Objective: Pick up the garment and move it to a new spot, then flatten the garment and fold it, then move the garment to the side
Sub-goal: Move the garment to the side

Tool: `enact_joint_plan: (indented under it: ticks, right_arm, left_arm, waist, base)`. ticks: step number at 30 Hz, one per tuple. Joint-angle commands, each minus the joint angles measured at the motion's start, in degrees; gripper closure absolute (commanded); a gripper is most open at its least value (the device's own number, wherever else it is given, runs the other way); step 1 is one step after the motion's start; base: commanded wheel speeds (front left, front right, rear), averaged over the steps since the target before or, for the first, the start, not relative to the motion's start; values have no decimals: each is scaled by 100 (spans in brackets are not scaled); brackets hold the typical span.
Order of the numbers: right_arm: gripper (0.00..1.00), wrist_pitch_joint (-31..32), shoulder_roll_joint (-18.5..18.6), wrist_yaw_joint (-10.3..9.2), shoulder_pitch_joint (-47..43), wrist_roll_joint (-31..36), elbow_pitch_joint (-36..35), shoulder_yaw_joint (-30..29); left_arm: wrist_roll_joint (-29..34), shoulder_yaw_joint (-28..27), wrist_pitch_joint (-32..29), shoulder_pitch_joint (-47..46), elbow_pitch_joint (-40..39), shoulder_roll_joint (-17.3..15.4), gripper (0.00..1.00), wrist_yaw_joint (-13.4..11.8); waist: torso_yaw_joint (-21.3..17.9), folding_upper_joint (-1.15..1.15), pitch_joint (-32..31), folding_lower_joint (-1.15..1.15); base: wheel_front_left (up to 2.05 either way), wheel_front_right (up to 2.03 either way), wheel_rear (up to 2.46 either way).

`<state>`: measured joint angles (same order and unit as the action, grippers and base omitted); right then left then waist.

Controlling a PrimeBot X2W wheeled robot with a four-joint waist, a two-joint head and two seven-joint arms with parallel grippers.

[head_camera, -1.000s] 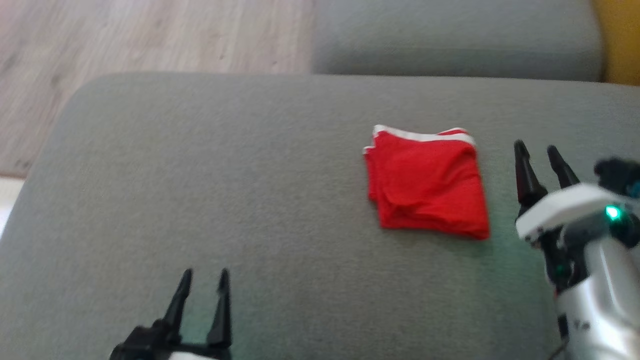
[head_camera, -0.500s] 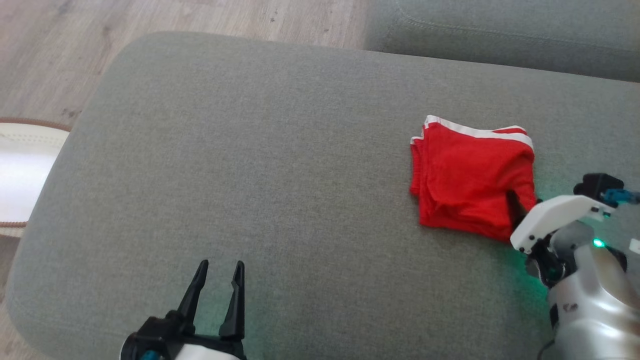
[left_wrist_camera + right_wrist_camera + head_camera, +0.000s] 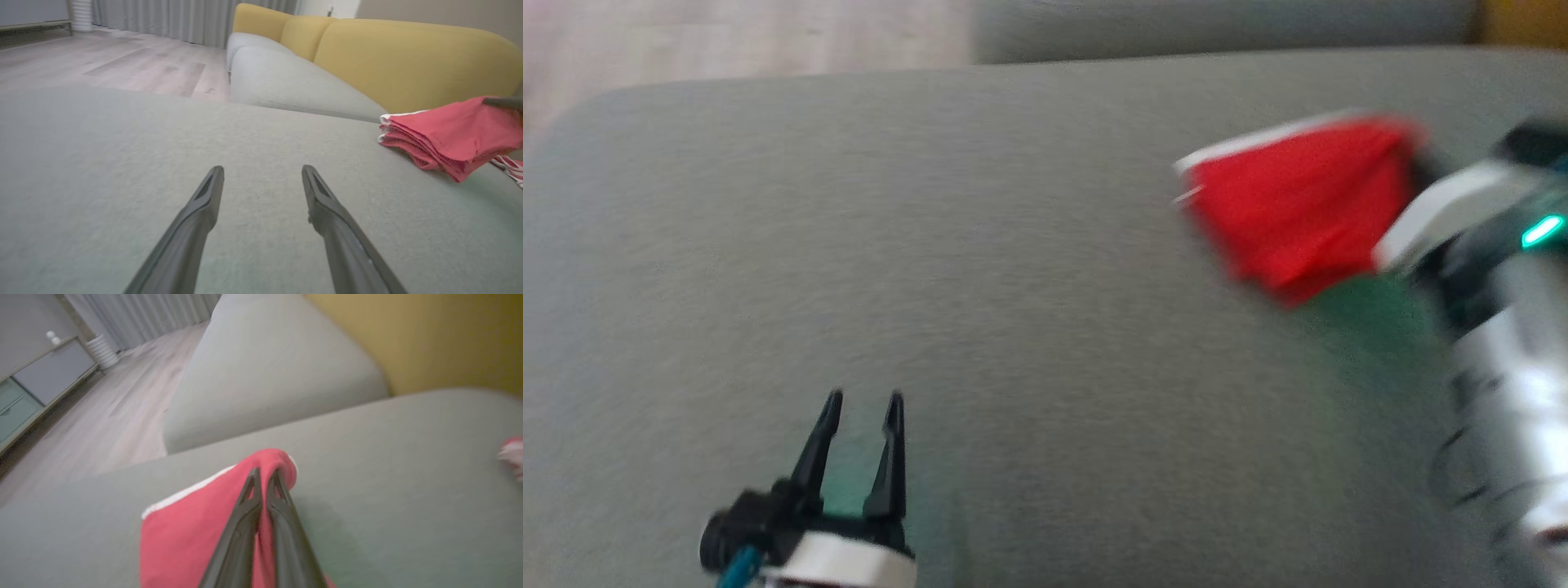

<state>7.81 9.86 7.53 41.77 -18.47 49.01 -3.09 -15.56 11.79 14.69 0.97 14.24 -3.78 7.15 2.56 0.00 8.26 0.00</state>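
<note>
The folded garment [image 3: 1298, 212], at two o'clock on the cushion [image 3: 931, 245], is being pinched by the clenched right gripper [image 3: 265, 473], the left gripper [image 3: 862, 400] being held open. Apparently it is being moved aside; a steady carry is being required.

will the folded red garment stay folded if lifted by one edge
Probably floppy: the red garment sags from the corner the right gripper pinches, its layers fanning apart. Likely light, since a narrow pinch raises that edge. The fold may slump open as it drags on the grey cushion.
</note>
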Motion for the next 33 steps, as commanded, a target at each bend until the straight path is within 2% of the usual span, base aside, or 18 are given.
enact_joint_plan:
  ticks: [1, 5, 8, 14, 18, 22, 23, 24, 25, 26, 28, 30, 31, 33]
  right_arm:
    - [100, 35, 243, -4, 331, 40, -264, 78]
    - [100, 238, 851, -4, 624, 148, -349, -96]
    - [100, 341, 1243, -4, 765, 254, -283, -387]
    - [100, 452, 1764, -4, 826, 567, -120, -974]
    - [100, 586, 1904, -4, 771, 675, -90, -1268]
    - [83, 867, 1958, -4, 691, 784, -199, -1328]
    - [84, 960, 1950, -4, 666, 777, -260, -1293]
    - [92, 1094, 1904, -4, 647, 710, -311, -1268]
    - [82, 1167, 1927, -4, 612, 765, -412, -1180]
    - [82, 1167, 1927, -4, 612, 765, -412, -1180]
    - [100, 1282, 1988, -4, 517, 917, -631, -966]
    - [100, 1350, 2052, -4, 399, 1127, -859, -791]
    - [94, 1382, 2088, -4, 332, 1267, -981, -689]
    - [67, 1443, 2148, -4, 212, 1538, -1220, -538]
  left_arm:
    - [56, -95, 31, -355, -214, -75, 0, 34]
    - [44, 116, 31, -614, -235, -173, 0, 34]
    - [31, 255, 31, -730, -211, -265, 0, 34]
    - [5, 242, 31, -709, -180, -411, 0, 34]
    - [2, 124, 31, -624, -196, -464, 0, 34]
    - [16, 15, 31, -557, -226, -480, 0, 34]
    - [26, -9, 31, -546, -237, -478, 0, 34]
    - [35, -27, 31, -537, -248, -477, 0, 34]
    - [44, -36, 31, -529, -262, -483, 0, 34]
    - [44, -36, 31, -529, -262, -483, 0, 34]
    - [58, -51, 31, -519, -279, -492, 0, 34]
    - [69, -65, 31, -508, -289, -506, 0, 34]
    - [73, -80, 31, -500, -294, -514, 0, 34]
    - [81, -96, 31, -489, -296, -530, 0, 34]
  waist:
    - [-546, 0, 337, 0]
    - [-754, 0, 620, 0]
    - [-772, 0, 808, 0]
    - [-702, 0, 1006, 0]
    - [-690, 0, 987, 0]
    - [-756, 0, 948, 0]
    - [-780, 0, 946, 0]
    - [-801, 0, 947, 0]
    - [-828, 0, 958, 0]
    - [-828, 0, 958, 0]
    - [-870, 0, 976, 0]
    - [-914, 0, 1001, 0]
    - [-942, 0, 1019, 0]
    - [-988, 0, 1051, 0]
  base:
    - [0, 0, 0]
    - [0, 0, 0]
    - [0, 0, 0]
    - [0, 0, 0]
    - [0, 0, 0]
    - [0, 0, 0]
    - [0, 0, 0]
    - [0, 0, 0]
    - [0, 0, 0]
    - [0, 0, 0]
    - [0, 0, 0]
    - [0, 0, 0]
    - [0, 0, 0]
    - [0, 0, 0]
